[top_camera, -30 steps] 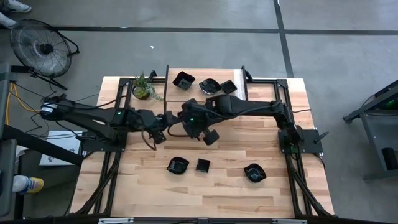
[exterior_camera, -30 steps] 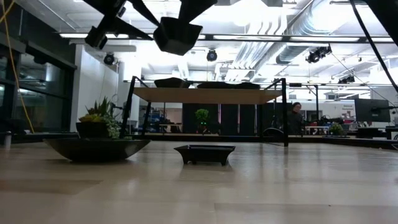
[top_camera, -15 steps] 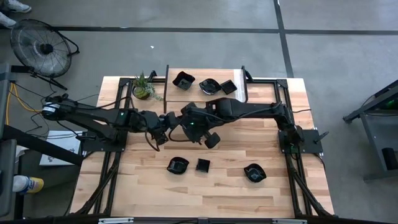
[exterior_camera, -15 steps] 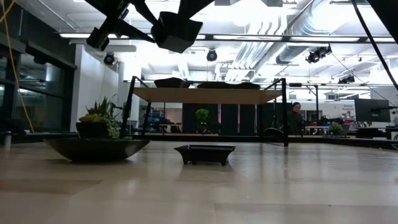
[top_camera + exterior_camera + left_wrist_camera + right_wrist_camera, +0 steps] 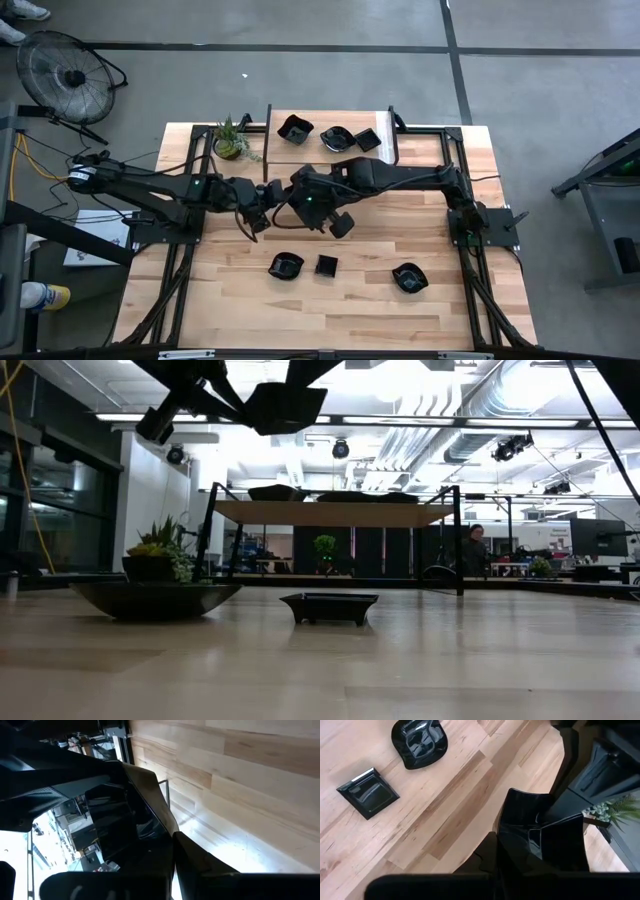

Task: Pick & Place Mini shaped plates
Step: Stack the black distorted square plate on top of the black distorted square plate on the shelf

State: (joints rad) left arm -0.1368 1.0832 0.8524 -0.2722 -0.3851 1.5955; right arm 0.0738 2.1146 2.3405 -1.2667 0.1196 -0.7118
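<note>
A glossy black mini plate (image 5: 540, 835) hangs high over the table's middle, between my two grippers, and shows near the top of the low view (image 5: 285, 405). My right gripper (image 5: 313, 205) comes at it from the right and is shut on it. My left gripper (image 5: 258, 203) comes from the left and is shut on its other side (image 5: 142, 815). Three more plates lie flat on the table: a wavy one (image 5: 286, 266), a square one (image 5: 326, 265) and a rounded one (image 5: 407, 278). Three others (image 5: 335, 137) sit on the raised shelf. My left gripper pinches the plate's edge (image 5: 162, 827) on its left side between its two fingers (image 5: 200, 862), reaching in about level from the table's left. The plate is lifted clear of the table. My right gripper pinches the opposite rim (image 5: 517, 827) between its fingers, coming from the table's right. The plate sticks out beyond the fingertips toward the left gripper, roughly level.
A raised wooden shelf (image 5: 330, 150) on a black frame stands at the far middle. A small potted plant (image 5: 230, 143) is at the far left. Black frame rails (image 5: 180, 260) run along both table sides. Bare wood lies at the near edge.
My left gripper has moved a little toward the table's right, up to the plate in my right gripper, and has shut on it. The plate, tilted before in the low view, now hangs nearly level. My right gripper has stayed shut.
</note>
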